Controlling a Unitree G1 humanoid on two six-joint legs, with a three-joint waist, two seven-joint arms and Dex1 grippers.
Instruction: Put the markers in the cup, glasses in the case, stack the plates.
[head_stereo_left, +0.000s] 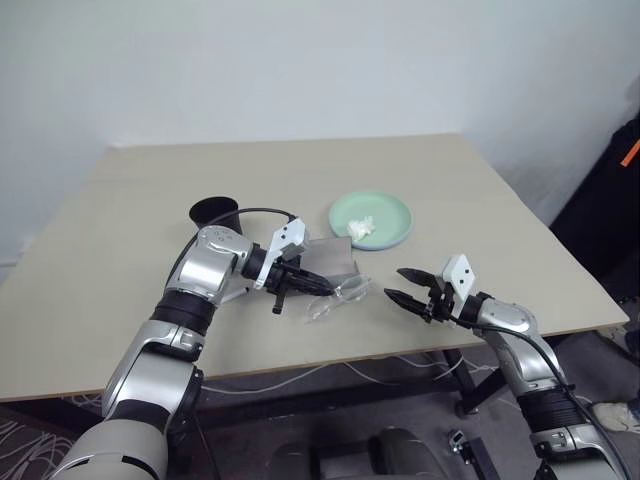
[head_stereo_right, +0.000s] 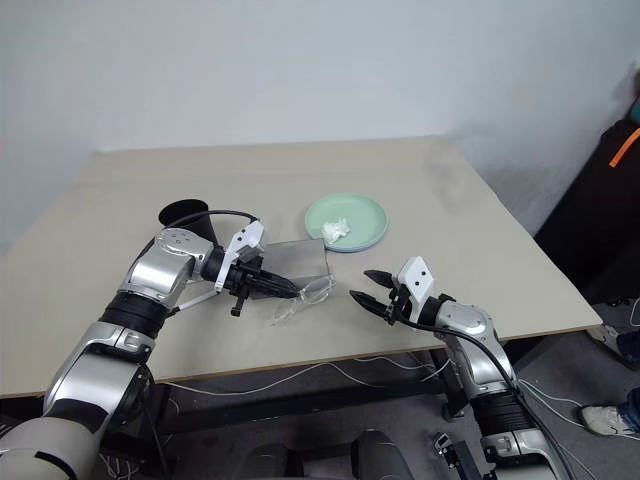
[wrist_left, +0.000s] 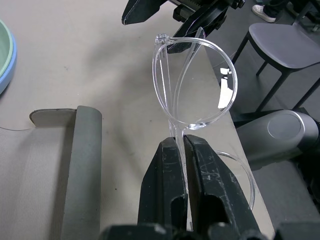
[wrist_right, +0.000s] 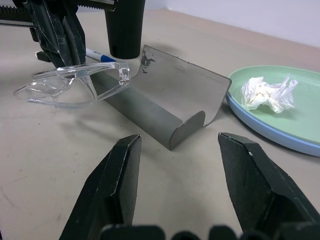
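My left gripper (wrist_left: 180, 142) is shut on the clear glasses (wrist_left: 200, 85), pinching the frame and holding them just above the table in front of the open grey case (head_stereo_left: 335, 258). My right gripper (head_stereo_left: 398, 283) stands open and empty a short way right of the glasses (wrist_right: 70, 85), pointing at them. The mint green plate (head_stereo_left: 372, 220) lies on the light blue one behind the case. The black cup (head_stereo_left: 213, 212) stands behind my left arm. A marker (wrist_right: 100, 56) with blue on it lies by the cup's base.
A white paper wad (head_stereo_left: 360, 228) lies in the green plate. The table's front edge (head_stereo_left: 330, 362) runs just below both grippers, with cables under it. A grey chair (wrist_left: 285, 45) stands beyond the table's edge.
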